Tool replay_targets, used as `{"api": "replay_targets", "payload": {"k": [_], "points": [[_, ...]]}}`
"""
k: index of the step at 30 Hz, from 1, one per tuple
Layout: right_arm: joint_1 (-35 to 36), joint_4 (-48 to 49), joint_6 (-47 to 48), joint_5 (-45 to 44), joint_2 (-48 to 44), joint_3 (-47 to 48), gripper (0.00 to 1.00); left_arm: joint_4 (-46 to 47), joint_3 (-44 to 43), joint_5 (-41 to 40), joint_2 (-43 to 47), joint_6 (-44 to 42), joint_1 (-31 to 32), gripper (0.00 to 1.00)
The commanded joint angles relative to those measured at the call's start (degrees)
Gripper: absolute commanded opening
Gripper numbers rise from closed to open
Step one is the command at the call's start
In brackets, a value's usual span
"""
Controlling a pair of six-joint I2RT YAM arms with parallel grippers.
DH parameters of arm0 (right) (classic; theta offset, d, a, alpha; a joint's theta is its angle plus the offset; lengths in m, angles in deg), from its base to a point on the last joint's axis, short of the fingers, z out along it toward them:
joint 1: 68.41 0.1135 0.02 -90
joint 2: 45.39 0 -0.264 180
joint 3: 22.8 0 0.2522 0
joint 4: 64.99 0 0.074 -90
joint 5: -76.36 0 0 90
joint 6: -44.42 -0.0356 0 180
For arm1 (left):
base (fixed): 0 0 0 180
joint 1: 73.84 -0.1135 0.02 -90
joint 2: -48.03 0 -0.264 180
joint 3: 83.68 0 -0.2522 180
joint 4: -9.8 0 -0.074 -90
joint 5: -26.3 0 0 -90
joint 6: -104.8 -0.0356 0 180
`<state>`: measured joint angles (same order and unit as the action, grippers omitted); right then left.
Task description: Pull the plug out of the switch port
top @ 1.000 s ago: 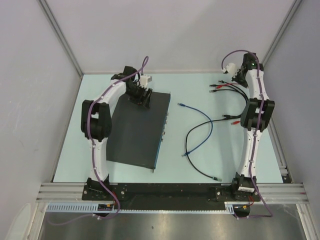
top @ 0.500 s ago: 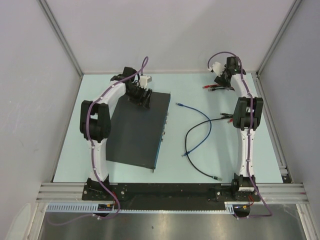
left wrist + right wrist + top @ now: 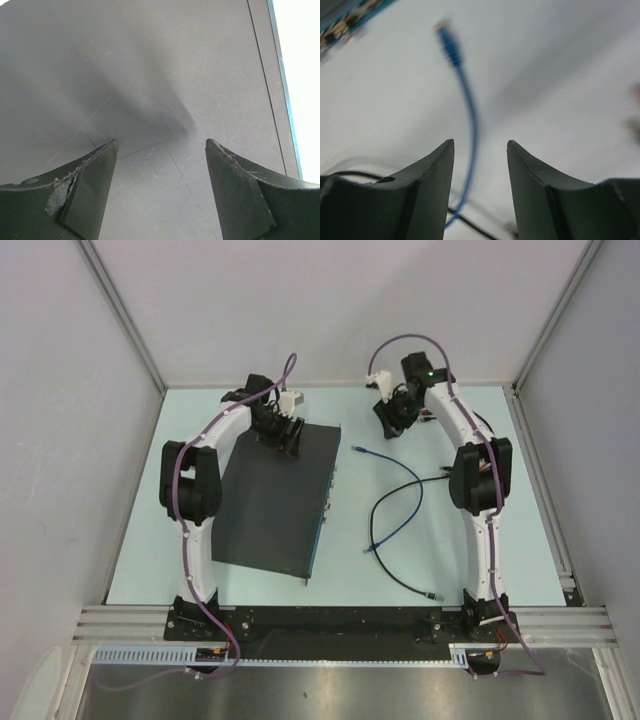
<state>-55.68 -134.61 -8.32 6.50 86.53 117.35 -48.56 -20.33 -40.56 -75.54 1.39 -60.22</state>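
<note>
The switch (image 3: pixel 270 502) is a flat black box on the left half of the table, its light blue-grey socket face (image 3: pixel 328 502) turned right. The plug (image 3: pixel 360 451) on a blue cable (image 3: pixel 408 508) lies on the table a little right of that face, apart from it. My left gripper (image 3: pixel 283 435) stands open over the switch's far end; the left wrist view shows only the switch's top (image 3: pixel 150 75) between my left gripper's (image 3: pixel 160 147) fingers. My right gripper (image 3: pixel 392 420) hovers open behind the plug. In the blurred right wrist view, the plug (image 3: pixel 449 42) lies ahead of the right gripper (image 3: pixel 480 145), nothing held.
A black cable (image 3: pixel 395 578) curls across the blue one and ends near the front edge. Leads with red tips (image 3: pixel 452 476) lie by the right arm. Grey walls close in the table at the back and sides. The socket face (image 3: pixel 340 25) shows top left in the right wrist view.
My right arm has swung left from the far right corner toward the blue plug, and its jaws have gone from shut to open. The left arm and switch have not moved.
</note>
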Motion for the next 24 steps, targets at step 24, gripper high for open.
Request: {"api": "replay_targets", "payload": {"k": [24], "points": [[0.54,-1.1,-7.46,-3.88,-15.89,-26.1,0.49,-1.81,3.75,0.59,-4.14,2.16,0.87,0.79]]}}
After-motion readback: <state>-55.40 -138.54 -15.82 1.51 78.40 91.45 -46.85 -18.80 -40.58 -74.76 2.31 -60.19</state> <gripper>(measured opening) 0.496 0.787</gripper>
